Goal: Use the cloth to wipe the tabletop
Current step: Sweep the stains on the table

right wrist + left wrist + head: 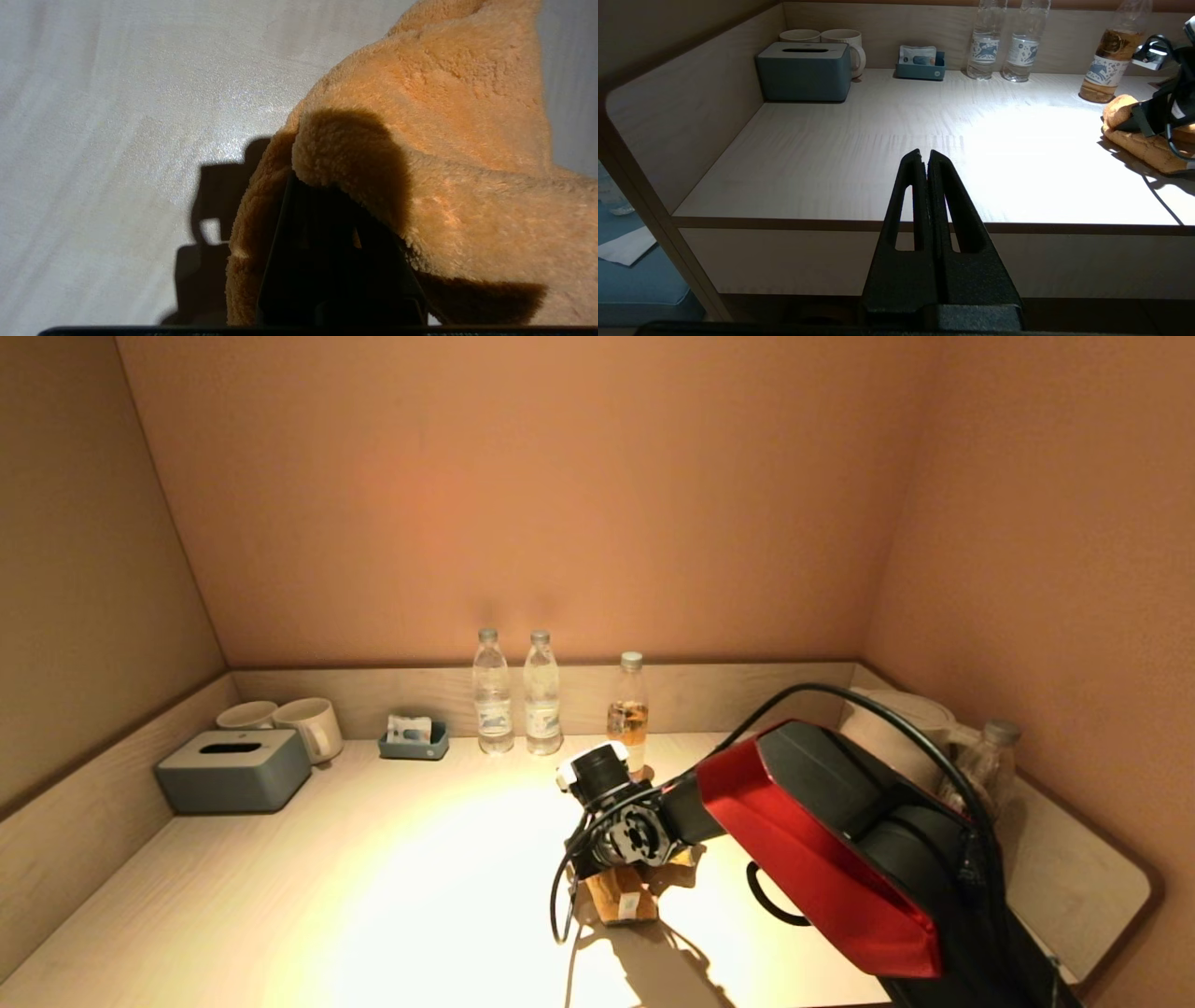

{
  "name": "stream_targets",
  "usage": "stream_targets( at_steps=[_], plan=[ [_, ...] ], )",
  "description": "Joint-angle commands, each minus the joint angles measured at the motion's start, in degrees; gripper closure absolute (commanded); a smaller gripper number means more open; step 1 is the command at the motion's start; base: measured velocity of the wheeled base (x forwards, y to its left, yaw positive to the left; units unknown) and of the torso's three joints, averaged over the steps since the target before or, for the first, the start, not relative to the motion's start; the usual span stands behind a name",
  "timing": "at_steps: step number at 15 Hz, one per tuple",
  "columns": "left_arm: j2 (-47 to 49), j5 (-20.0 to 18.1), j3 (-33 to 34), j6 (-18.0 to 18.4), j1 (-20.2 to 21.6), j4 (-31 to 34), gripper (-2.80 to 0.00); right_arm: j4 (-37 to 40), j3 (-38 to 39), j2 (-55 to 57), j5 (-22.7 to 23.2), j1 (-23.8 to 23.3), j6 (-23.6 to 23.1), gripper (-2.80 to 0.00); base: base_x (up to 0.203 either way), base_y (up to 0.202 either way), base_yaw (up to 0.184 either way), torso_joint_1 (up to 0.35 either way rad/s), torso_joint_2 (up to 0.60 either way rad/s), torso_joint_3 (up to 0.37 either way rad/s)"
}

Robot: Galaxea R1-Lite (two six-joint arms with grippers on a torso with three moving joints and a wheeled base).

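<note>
The tabletop (373,877) is pale wood grain with a raised back edge. The yellow-orange cloth (621,896) lies bunched on it at middle right, its white tag facing the front. My right gripper (624,868) points down onto the cloth and is shut on a fold of it. In the right wrist view the fluffy cloth (444,116) drapes over the dark fingers (327,242), hiding their tips, with the tabletop (117,116) beside it. My left gripper (923,156) is shut and empty, held off the counter's front edge. From there the cloth (1134,140) shows far to the right.
A grey tissue box (233,770) and two mugs (308,726) stand at the back left. A small tray (414,740), two water bottles (492,695) and a tea bottle (630,709) line the back edge. A kettle (901,728) and another bottle (985,761) stand at the right.
</note>
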Motion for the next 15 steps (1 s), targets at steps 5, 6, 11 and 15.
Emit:
stream_targets(
  at_steps=[5, 6, 11, 15],
  plan=[
    [0.0, 0.0, 0.0, -0.1, 0.0, 0.0, 0.0, -1.5, 14.5, -12.6, 1.8, -1.1, 0.9, 0.0, 0.0, 0.0, 0.0, 0.0, 0.0, 0.0],
    [0.0, 0.0, 0.0, -0.1, 0.0, 0.0, 0.0, -1.5, 16.5, -14.1, 3.8, 0.9, 1.4, 0.0, 0.0, 0.0, 0.0, 0.0, 0.0, 0.0],
    [0.0, 0.0, 0.0, -0.1, 0.0, 0.0, 0.0, -2.5, 17.1, -13.8, 8.8, 6.6, 2.7, 0.0, 0.0, 0.0, 0.0, 0.0, 0.0, 0.0],
    [0.0, 0.0, 0.0, -0.1, 0.0, 0.0, 0.0, -8.9, 14.9, -9.8, 9.7, 12.7, 2.1, 0.0, 0.0, 0.0, 0.0, 0.0, 0.0, 0.0]
  ],
)
